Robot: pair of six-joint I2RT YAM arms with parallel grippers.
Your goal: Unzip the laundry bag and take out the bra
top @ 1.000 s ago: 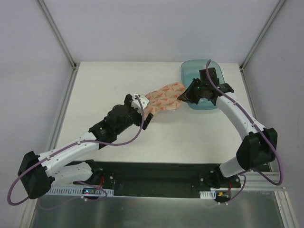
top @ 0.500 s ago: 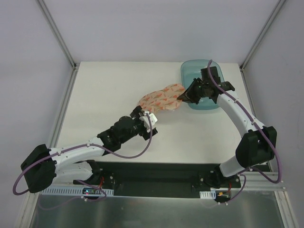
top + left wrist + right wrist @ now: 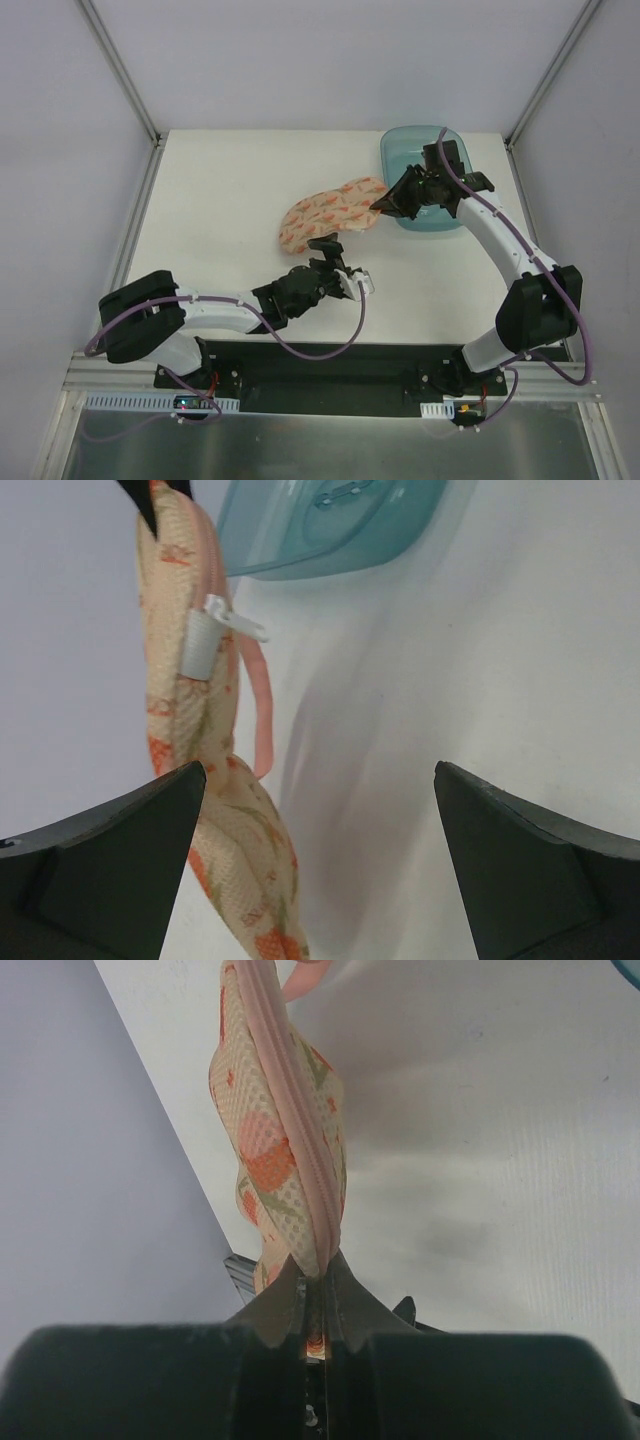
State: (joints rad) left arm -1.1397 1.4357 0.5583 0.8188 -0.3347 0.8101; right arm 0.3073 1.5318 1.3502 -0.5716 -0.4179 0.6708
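Note:
The laundry bag (image 3: pixel 322 213), a peach-orange printed mesh pouch, hangs stretched above the table, its right end pinched by my right gripper (image 3: pixel 381 204). In the right wrist view the shut jaws (image 3: pixel 317 1282) clamp the bag's (image 3: pixel 272 1150) pink zip edging. My left gripper (image 3: pixel 343 264) is open and empty, near and to the right of the bag's low end. In the left wrist view the bag (image 3: pixel 185 715) hangs left of the gap, with a white zip pull (image 3: pixel 203 640) and a pink loop (image 3: pixel 263 705). The bra is hidden.
A translucent teal basin (image 3: pixel 412 152) stands at the back right, just behind my right gripper; it also shows at the top of the left wrist view (image 3: pixel 330 520). Metal frame posts rise at the table's back corners.
My left gripper has left the bag's left end and drawn back toward the near edge, now open. The bag's left end hangs lower and further left. The right gripper keeps its hold.

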